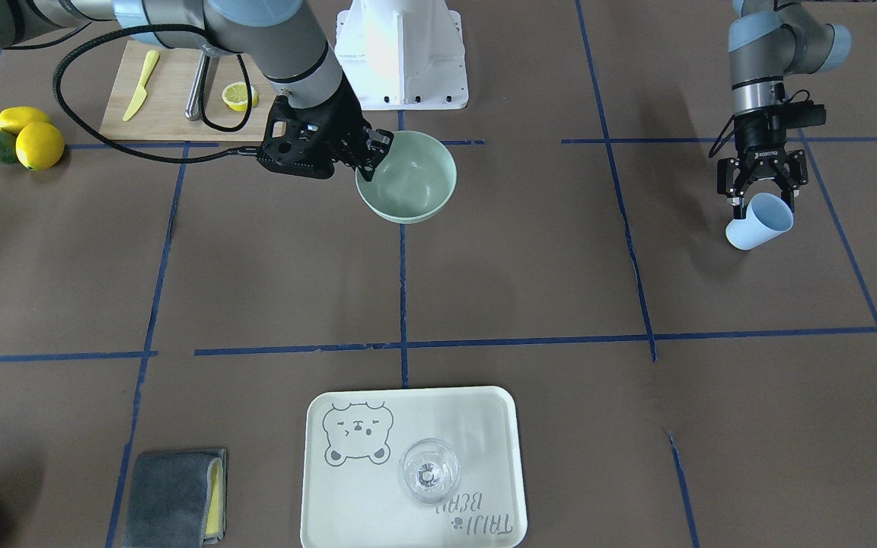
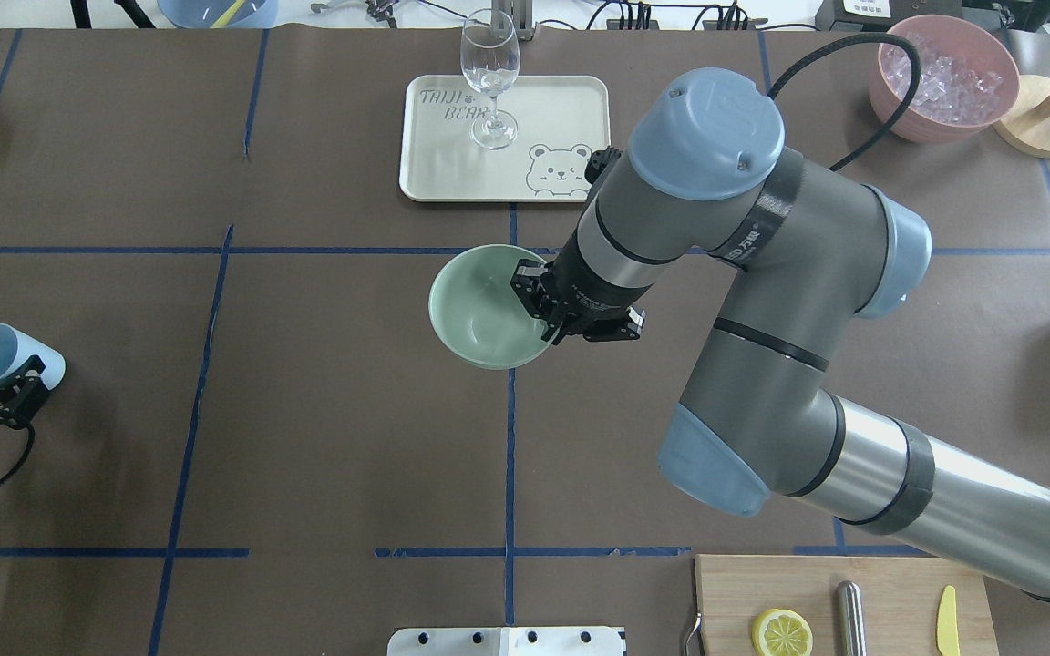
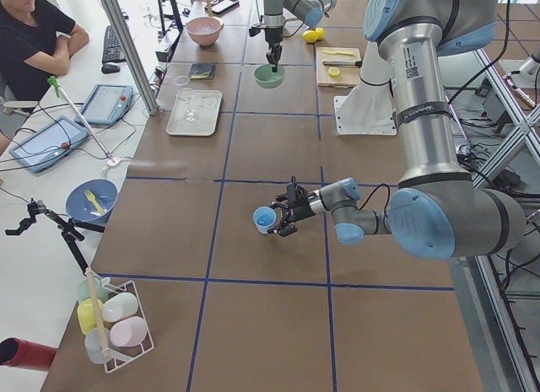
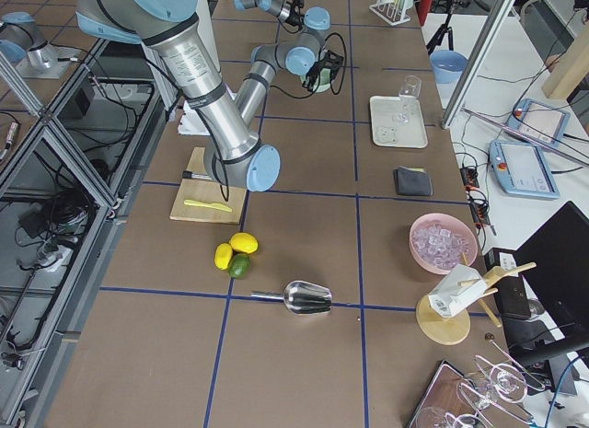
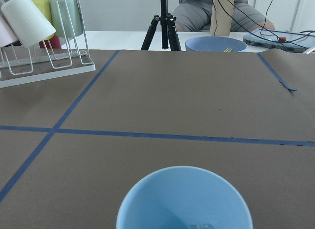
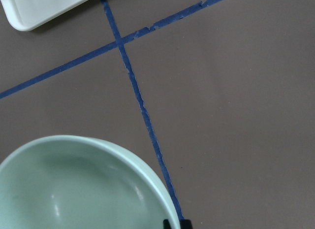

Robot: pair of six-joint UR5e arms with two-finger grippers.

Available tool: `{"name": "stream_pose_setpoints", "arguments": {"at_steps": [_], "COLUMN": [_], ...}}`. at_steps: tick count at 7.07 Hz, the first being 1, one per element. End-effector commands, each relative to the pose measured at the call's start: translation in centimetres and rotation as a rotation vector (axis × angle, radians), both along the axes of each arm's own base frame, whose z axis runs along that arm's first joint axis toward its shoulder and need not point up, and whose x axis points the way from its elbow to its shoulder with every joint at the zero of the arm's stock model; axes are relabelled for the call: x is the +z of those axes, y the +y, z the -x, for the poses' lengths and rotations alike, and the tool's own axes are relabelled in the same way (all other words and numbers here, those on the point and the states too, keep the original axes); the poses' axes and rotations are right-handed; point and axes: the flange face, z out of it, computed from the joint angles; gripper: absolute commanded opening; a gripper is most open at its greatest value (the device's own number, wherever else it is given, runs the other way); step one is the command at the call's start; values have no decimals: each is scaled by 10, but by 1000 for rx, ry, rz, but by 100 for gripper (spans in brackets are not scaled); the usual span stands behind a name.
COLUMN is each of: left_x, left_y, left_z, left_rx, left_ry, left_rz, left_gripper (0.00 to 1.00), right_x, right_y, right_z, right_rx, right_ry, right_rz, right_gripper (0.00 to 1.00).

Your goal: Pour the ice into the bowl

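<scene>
The pale mint-green bowl (image 1: 408,183) sits near the table's middle and looks empty; it also shows in the overhead view (image 2: 479,305) and the right wrist view (image 6: 78,189). My right gripper (image 1: 372,157) is shut on the bowl's rim, one finger inside and one outside. My left gripper (image 1: 760,199) is still open around a light blue cup (image 1: 760,221), tilted with its mouth facing outward, far to the bowl's side. The left wrist view looks into the cup (image 5: 184,199). A faint glassy bit of ice (image 5: 199,225) shows at its bottom; the rest is hidden.
A pink container of ice (image 2: 944,77) stands at the far right corner. A tray (image 2: 561,109) holds a wine glass (image 2: 489,77). A cutting board (image 1: 172,95) with a lemon half and a knife, whole lemons (image 1: 39,144), a grey cloth (image 1: 172,495) and a metal scoop (image 4: 304,297) lie around.
</scene>
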Motion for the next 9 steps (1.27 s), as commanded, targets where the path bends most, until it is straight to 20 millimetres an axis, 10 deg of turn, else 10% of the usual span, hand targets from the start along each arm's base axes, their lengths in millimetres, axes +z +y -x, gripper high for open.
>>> {"name": "stream_pose_setpoints", "arguments": {"at_steps": [1, 7, 9], "left_x": [9, 12, 6], "left_y": [-9, -19, -26], "left_z": [-34, -37, -36], "left_rx": [-10, -31, -57], "left_ry": [-1, -38, -32], "left_rz": [-12, -36, -52], "left_gripper": [95, 84, 5], "right_x": [-10, -13, -7], "right_y": [-3, -3, 3], "right_z": [21, 26, 40], "right_rx": [3, 15, 1], "right_ry": [11, 17, 33], "right_rz": [5, -9, -7], "right_gripper": [0, 0, 0]}}
